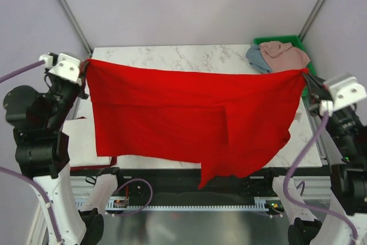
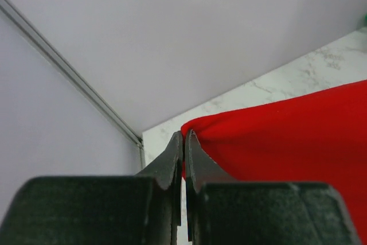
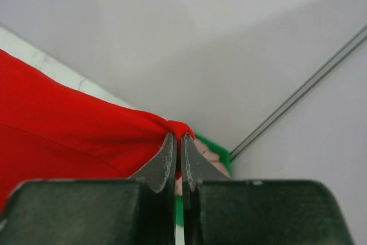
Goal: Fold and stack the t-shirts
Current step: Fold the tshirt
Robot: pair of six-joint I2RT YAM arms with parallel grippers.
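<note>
A large bright red t-shirt (image 1: 195, 119) hangs stretched between my two grippers above the marble table (image 1: 172, 57), its lower edge drooping past the table's near edge. My left gripper (image 1: 85, 66) is shut on its left corner; the left wrist view shows the jaws pinching the red cloth (image 2: 275, 136) at the gripper (image 2: 184, 136). My right gripper (image 1: 306, 74) is shut on its right corner; the right wrist view shows the red cloth (image 3: 74, 136) bunched at the gripper (image 3: 177, 137). A pale pink shirt (image 1: 284, 54) and a grey-blue shirt (image 1: 256, 57) lie crumpled at the back right.
A green plastic tray (image 1: 287, 41) sits at the table's back right corner under the crumpled shirts, also in the right wrist view (image 3: 221, 152). A white cloth (image 1: 80, 142) lies at the table's left edge, partly under the red shirt. Metal frame posts rise at both back corners.
</note>
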